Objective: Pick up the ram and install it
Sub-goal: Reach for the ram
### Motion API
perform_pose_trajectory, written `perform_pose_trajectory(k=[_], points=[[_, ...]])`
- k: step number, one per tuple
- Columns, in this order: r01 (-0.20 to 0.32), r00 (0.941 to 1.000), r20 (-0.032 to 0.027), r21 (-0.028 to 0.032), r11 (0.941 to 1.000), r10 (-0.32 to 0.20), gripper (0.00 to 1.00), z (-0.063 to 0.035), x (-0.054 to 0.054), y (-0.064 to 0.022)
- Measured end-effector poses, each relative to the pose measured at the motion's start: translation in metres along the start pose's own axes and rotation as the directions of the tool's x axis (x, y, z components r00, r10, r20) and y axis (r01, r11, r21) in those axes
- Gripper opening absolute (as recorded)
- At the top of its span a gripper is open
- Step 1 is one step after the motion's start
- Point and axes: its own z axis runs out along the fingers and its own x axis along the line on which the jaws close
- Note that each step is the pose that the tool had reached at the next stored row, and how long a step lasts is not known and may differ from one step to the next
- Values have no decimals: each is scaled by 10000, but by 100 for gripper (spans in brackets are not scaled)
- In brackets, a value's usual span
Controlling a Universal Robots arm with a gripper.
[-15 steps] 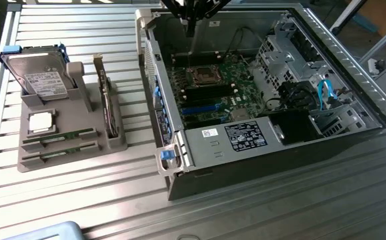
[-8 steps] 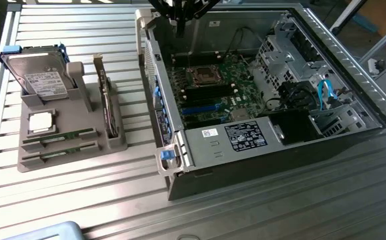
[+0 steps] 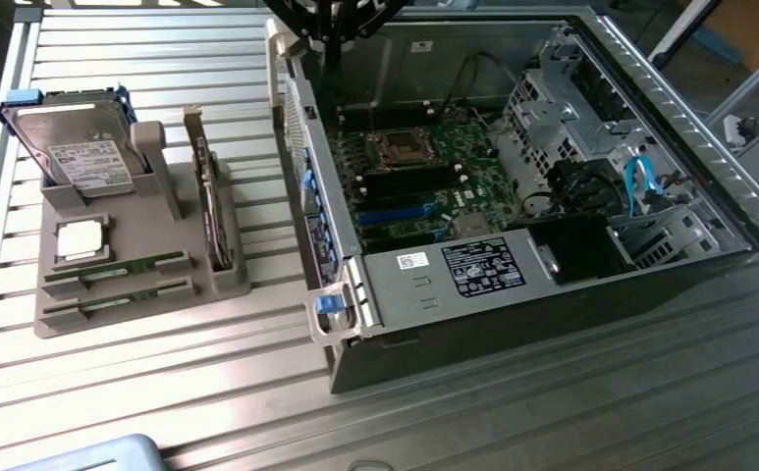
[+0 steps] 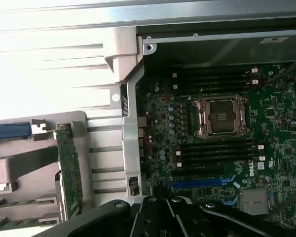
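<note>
On the ribbed metal table (image 3: 156, 392), thin green ram (image 3: 115, 272) lying in a gray molded holder (image 3: 143, 319), black gripper (image 4: 164, 205) hovering above the motherboard (image 4: 212, 123), jaws pressing together.

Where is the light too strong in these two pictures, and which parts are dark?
Wrist view: glare washes the slatted table nearly white, while the motherboard lies in dim shade. Exterior view: bright reflections on the table's slats; the computer case interior is shadowed.

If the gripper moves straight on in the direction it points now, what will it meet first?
Most likely the motherboard, around its blue slot close to the case's side wall. The gripper hangs above it with nothing seen between; depth is unclear.
</note>
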Motion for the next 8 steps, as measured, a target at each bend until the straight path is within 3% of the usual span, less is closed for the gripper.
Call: perform_pose_trajectory(k=[6, 8], points=[[0, 10000, 0, 0, 10000, 0, 11, -2, 174, -13], [1, 10000, 0, 0, 10000, -1, 11, -3, 285, -22]])
